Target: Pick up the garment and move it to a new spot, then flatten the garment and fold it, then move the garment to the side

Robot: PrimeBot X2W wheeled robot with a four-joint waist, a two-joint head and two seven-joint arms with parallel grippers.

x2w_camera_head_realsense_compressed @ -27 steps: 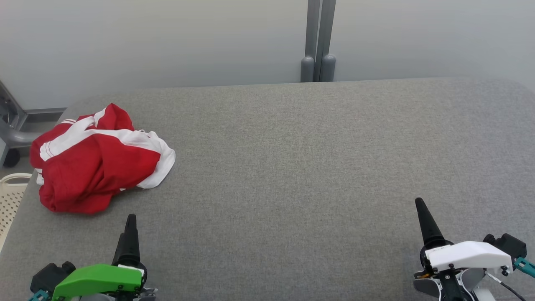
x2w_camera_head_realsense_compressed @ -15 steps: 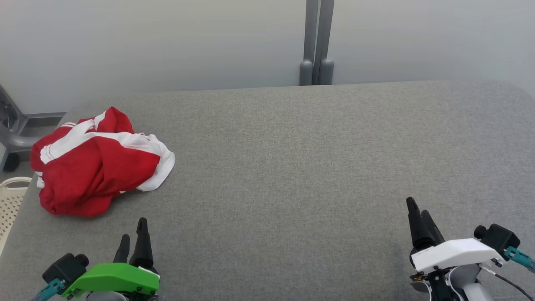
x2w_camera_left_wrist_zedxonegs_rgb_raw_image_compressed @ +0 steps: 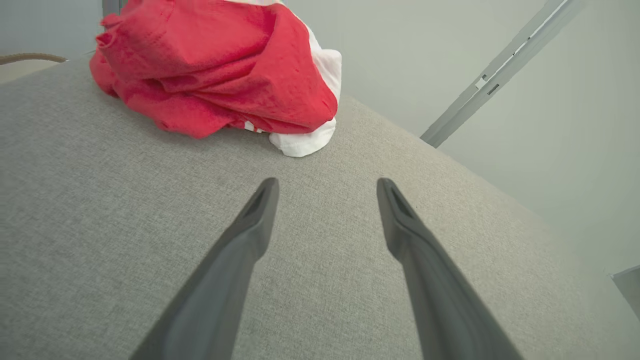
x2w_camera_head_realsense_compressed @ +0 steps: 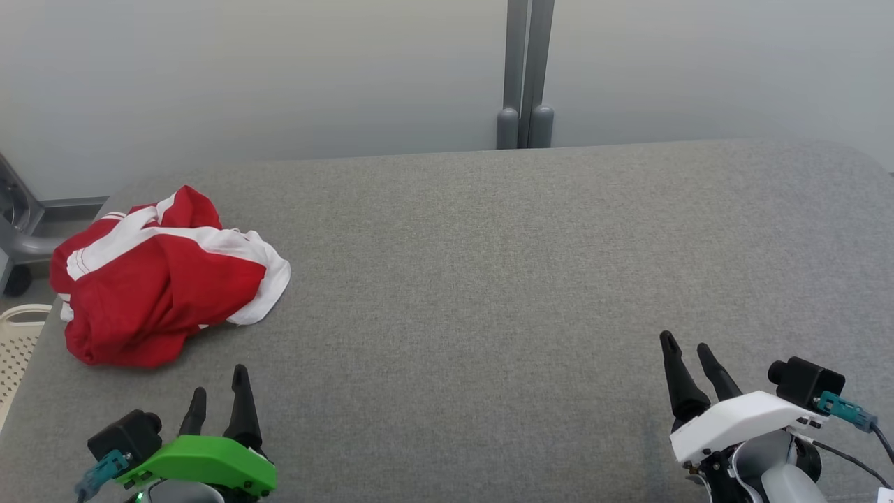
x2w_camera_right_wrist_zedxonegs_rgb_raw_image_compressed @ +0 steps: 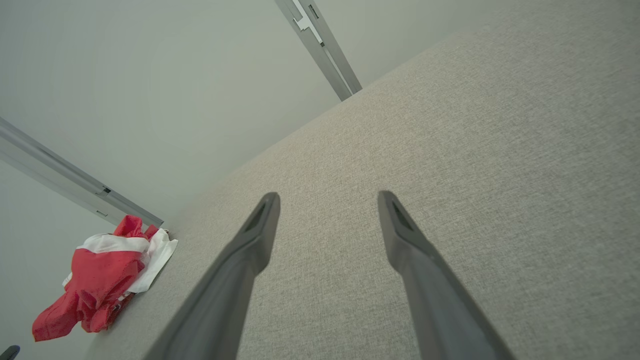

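A crumpled red garment [x2w_camera_head_realsense_compressed: 157, 279] with white bands lies in a heap at the far left of the grey table [x2w_camera_head_realsense_compressed: 489, 279]. It also sits at the top left in the left wrist view, as the garment [x2w_camera_left_wrist_zedxonegs_rgb_raw_image_compressed: 220, 70], and small at the lower left in the right wrist view, as the garment [x2w_camera_right_wrist_zedxonegs_rgb_raw_image_compressed: 100, 280]. My left gripper [x2w_camera_head_realsense_compressed: 220, 381], under a green cover, stands open just in front of the heap, apart from it, with nothing between its fingers [x2w_camera_left_wrist_zedxonegs_rgb_raw_image_compressed: 260, 215]. Far off at the lower right, my right gripper [x2w_camera_head_realsense_compressed: 686, 344] is open and empty over bare cloth.
A cream perforated basket [x2w_camera_head_realsense_compressed: 17, 342] stands beside the table's left edge. Grey metal legs and a wheel [x2w_camera_head_realsense_compressed: 17, 230] are behind it. A grey post [x2w_camera_head_realsense_compressed: 527, 77] rises against the pale wall past the far edge.
Both grippers have turned so that their two fingers show apart. The right one has slid a little left. The head view has shifted slightly; the garment lies as before.
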